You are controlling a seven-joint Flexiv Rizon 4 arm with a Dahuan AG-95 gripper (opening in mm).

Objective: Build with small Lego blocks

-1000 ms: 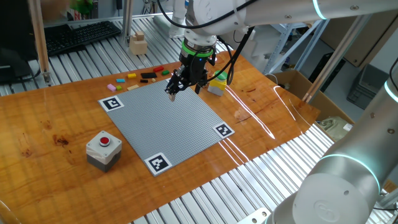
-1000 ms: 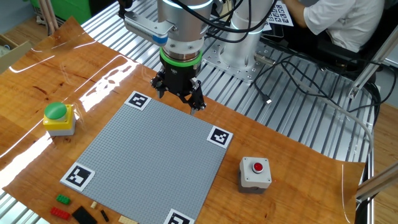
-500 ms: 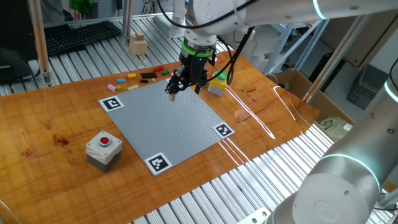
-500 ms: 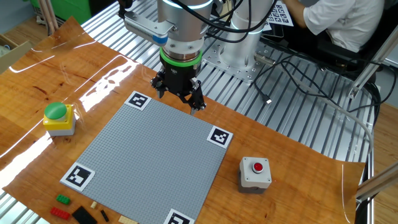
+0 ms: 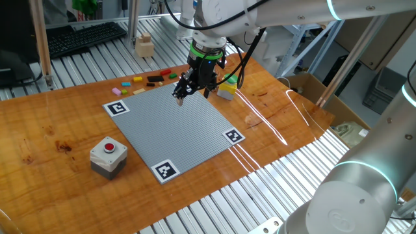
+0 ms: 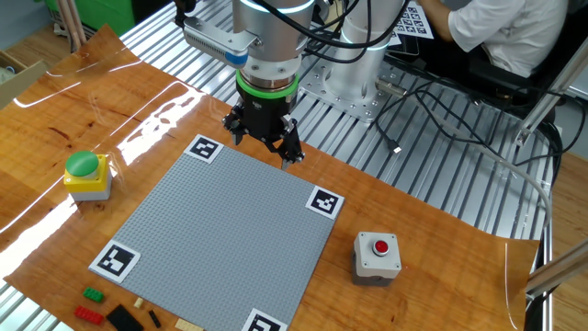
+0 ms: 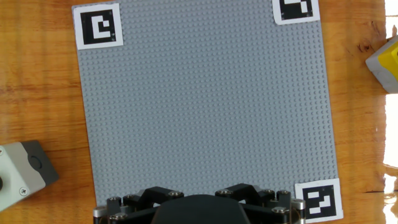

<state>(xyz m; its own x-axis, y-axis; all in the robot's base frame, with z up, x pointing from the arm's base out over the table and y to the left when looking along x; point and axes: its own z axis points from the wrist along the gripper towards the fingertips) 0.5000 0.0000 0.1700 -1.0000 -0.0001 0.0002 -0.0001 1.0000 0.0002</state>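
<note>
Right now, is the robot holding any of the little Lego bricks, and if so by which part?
Nothing is held. The gripper hangs open and empty above the grey baseplate, while the small Lego blocks lie on the table past the plate's far edge.

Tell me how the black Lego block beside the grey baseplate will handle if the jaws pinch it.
The black block looks flat, hard-edged and low on the wooden table, so it should stay rigid and not roll. It is small plastic, probably very light, so a jaw nudging it may slide it. Other blocks lie close, so they may get bumped.
</note>
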